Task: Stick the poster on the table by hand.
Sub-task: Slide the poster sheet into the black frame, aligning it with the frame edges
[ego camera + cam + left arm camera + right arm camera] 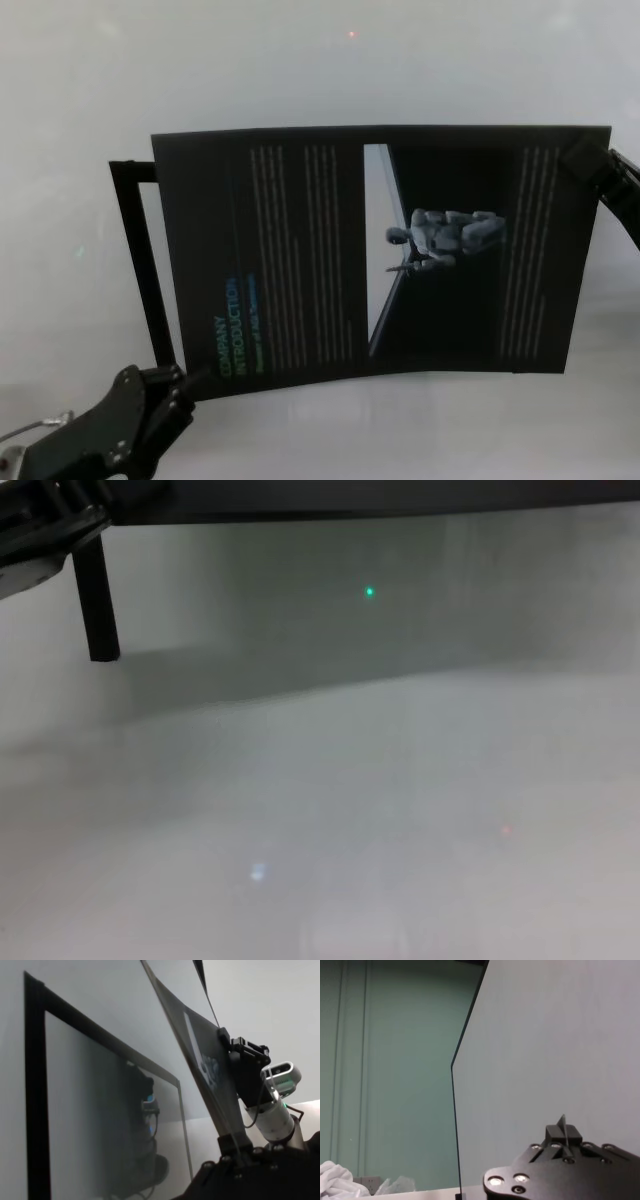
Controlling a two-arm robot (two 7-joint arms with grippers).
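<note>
The poster (300, 250), a black glossy sheet with the green heading "COMPANY INTRODUCTION" and a robot picture, hangs above the pale table (400, 430), apart from it. My left gripper (185, 382) is shut on its near left corner. My right gripper (578, 158) is shut on its far right corner. In the left wrist view the poster (200, 1075) shows edge-on and slightly bowed, running from the left gripper (235, 1152) to the right gripper (225, 1042). The right wrist view shows only a small dark tip of the poster pinched in the right gripper (563, 1142). The poster's lower edge (380, 505) crosses the top of the chest view.
A thin black outline lies flat on the table behind the poster's left edge; one of its bars (97, 600) shows in the chest view. The table (350, 800) stretches bare beneath the poster. Beyond it are a green wall and crumpled white material (332, 1180).
</note>
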